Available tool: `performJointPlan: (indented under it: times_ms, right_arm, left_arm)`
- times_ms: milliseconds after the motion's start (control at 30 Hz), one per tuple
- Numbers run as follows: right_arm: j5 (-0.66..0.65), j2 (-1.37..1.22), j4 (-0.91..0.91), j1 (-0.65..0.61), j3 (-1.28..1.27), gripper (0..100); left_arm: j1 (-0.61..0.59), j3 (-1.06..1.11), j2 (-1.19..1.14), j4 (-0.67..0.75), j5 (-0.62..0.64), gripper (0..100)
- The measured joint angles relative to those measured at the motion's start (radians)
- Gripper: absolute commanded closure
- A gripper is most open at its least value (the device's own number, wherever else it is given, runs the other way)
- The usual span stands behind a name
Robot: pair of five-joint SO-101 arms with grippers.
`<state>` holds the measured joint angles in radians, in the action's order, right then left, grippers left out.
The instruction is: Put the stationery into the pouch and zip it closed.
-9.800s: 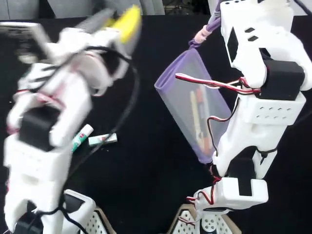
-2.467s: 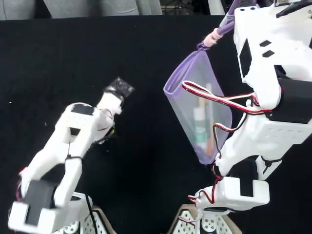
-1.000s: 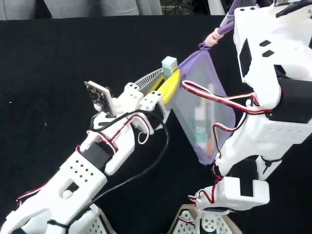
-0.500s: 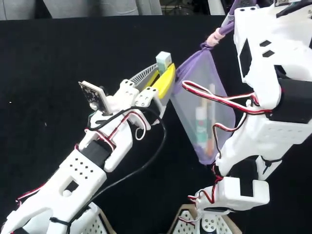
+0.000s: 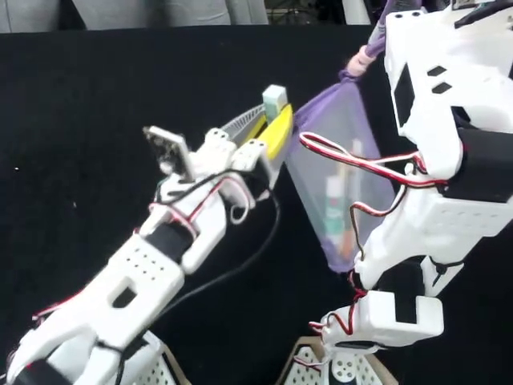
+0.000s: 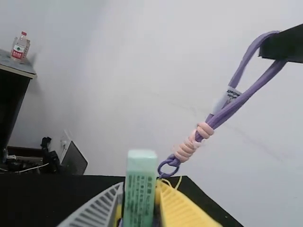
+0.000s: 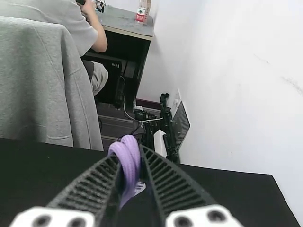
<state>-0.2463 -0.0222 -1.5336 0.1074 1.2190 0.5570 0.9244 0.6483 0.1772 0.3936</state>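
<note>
A purple mesh pouch hangs in the air from its strap, and my right gripper is shut on that strap high above the table. Several pens and sticks stand inside the pouch. My left gripper is raised beside the pouch's upper edge, shut on a mint-green stick. That green stick sits upright between the grey and yellow fingers. Behind it run the purple strap and its pink coil.
The black table spreads out to the left of the raised left arm. Both arm bases stand at the front edge. The right arm's white body rises close beside the pouch.
The left arm rose from the table with the green stick and brought it to the pouch's mouth. In the last half second the pouch swung slightly right.
</note>
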Motion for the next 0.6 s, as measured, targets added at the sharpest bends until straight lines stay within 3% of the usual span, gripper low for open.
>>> performJointPlan:
  times_ms: [267,600]
  right_arm:
    - [0.0,0.0,0.0,0.002,0.0,98.8]
    - [0.0,0.0,0.0,0.003,0.0,98.8]
  left_arm:
    - [-0.015,-0.135,-0.16,-0.008,0.002,97]
    - [-0.072,-0.144,-0.12,-0.011,0.161,97]
